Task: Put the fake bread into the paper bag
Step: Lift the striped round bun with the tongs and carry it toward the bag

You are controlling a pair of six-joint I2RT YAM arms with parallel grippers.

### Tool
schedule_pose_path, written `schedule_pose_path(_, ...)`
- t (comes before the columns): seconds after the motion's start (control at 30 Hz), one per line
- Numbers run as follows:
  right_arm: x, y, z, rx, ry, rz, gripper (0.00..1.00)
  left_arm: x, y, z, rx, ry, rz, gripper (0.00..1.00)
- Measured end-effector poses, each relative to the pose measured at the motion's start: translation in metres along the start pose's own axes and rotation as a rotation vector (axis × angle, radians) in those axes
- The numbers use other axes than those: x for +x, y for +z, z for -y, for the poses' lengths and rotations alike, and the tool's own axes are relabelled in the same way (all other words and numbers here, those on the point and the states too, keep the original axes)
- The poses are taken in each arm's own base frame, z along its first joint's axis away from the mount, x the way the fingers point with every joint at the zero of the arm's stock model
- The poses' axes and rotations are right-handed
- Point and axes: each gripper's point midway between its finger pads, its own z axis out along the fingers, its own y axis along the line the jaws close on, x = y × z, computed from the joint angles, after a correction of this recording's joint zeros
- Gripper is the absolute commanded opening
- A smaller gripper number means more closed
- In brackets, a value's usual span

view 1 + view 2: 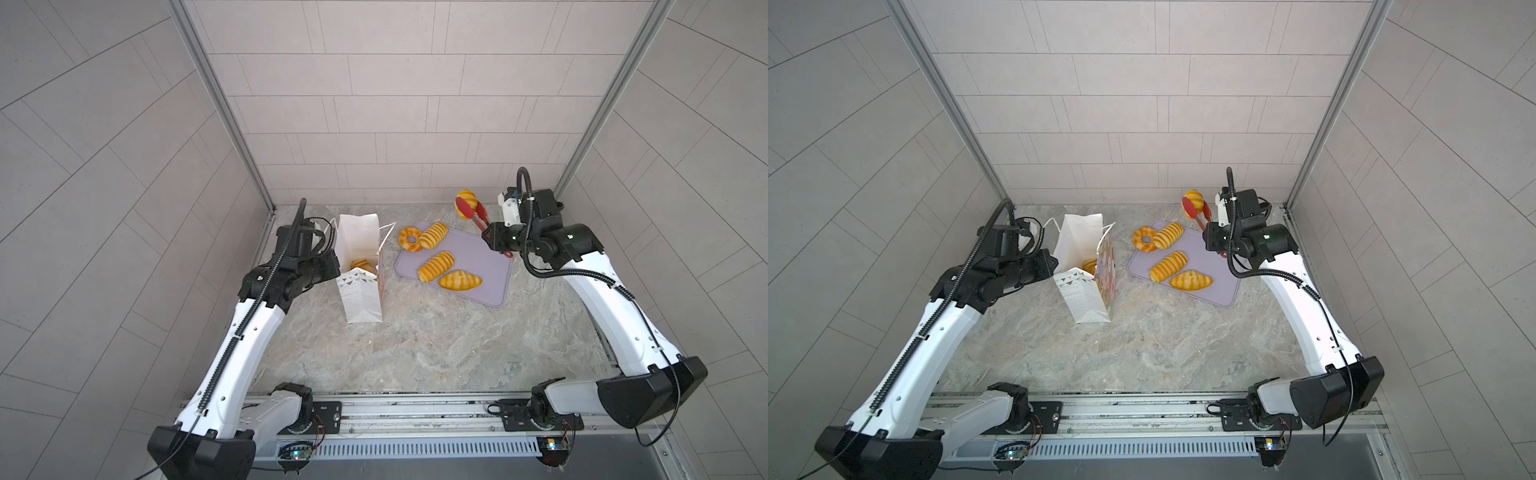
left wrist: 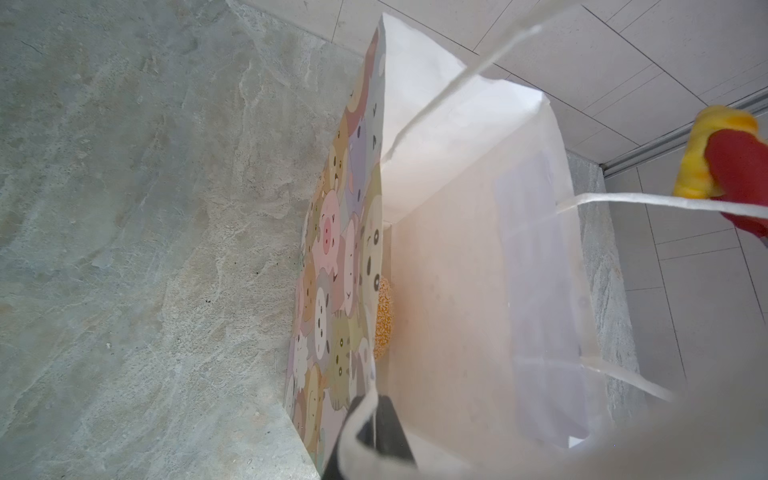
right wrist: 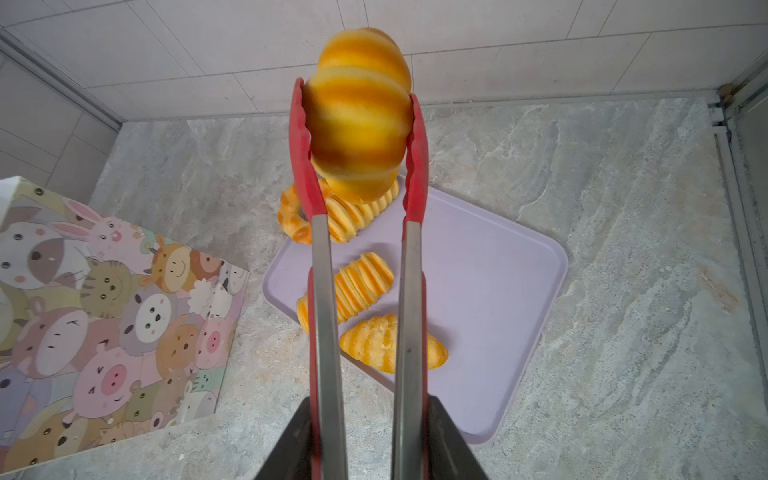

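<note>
In a top view, the right gripper (image 1: pixel 491 241) clamps the red-tipped tongs (image 1: pixel 473 216), which pinch a striped loaf (image 1: pixel 466 199) aloft at 1 o'clock. The paper bag (image 1: pixel 359 237) stands at 10 o'clock, the left gripper (image 1: pixel 331 266) at its side. The left wrist view shows a dark finger (image 2: pixel 395 440) at the bag's rim (pinching or not, it cannot be told). The right wrist view finds four pastries (image 3: pixel 365 282) on the lilac tray (image 3: pixel 498 291). Mid-carry; next, likely, a swing toward 9 o'clock over the bag's mouth.

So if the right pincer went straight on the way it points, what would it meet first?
Probably the back wall: the right pincer holds tongs gripping a loaf, aimed there. Depth is unclear.
</note>
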Motion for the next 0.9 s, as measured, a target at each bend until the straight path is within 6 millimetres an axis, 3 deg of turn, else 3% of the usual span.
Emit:
schedule_pose_path(0.7,-0.028,-0.059,-0.102,-0.223,-0.125,0.109,0.38,0.000,0.000,0.000,0.002,0.000,-0.002,0.09)
schedule_pose_path(0.9,-0.028,-0.064,-0.129,-0.265,-0.167,0.110,0.38,0.000,0.000,0.000,0.003,0.000,-0.002,0.09)
